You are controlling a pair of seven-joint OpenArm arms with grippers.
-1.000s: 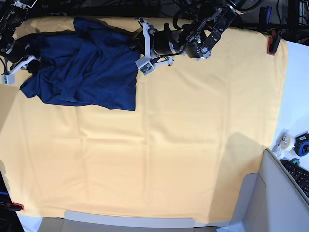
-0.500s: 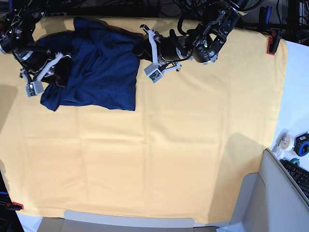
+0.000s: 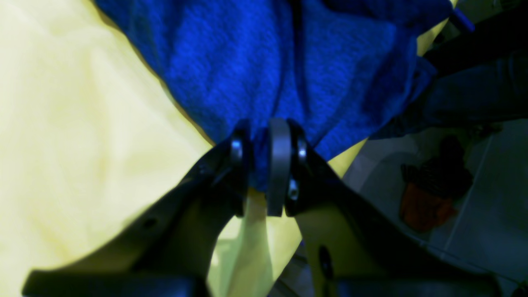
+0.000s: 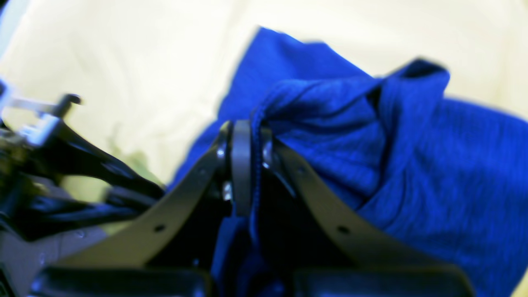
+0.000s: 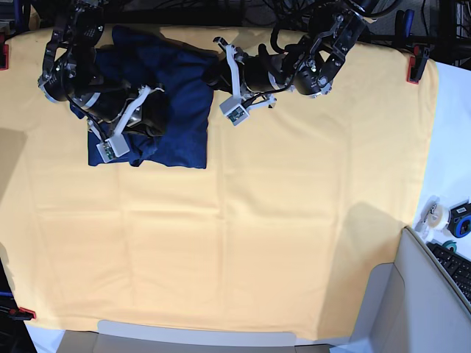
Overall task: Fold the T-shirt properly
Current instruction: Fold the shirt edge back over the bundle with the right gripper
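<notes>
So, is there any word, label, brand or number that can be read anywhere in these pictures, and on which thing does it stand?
No readable text in any view.
T-shirt: plain fabric, no print or visible tag.
Yellow cloth: blank.
Small items at the table's right edge: too small to read.
Keyboard: keys too small to read.

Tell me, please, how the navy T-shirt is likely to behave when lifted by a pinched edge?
Probably floppy: the T-shirt bunches around the right claw. Likely grippy, given its knit texture at the left claw. It should drape, not hold shape.
</notes>
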